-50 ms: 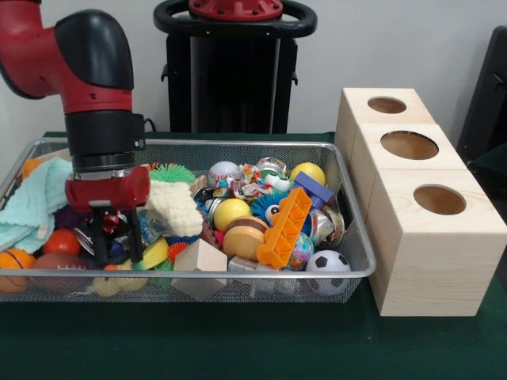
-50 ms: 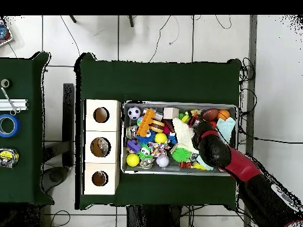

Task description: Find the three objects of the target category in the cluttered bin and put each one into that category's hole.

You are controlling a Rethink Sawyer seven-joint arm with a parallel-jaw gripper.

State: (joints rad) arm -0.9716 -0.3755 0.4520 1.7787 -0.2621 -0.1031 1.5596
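My gripper is open, its two black fingers reaching down into the left part of the wire bin. A small red and dark toy sits between the fingers, and I cannot tell if they touch it. A white fluffy cloth lies just right of the gripper. Balls in the bin include a yellow one, another yellow one, a soccer ball and a small basketball. In the overhead view the arm hides the gripper over the bin's right part.
A wooden box with three round holes stands right of the bin. An orange toy brick, a wooden block, a purple brick and a teal cloth crowd the bin.
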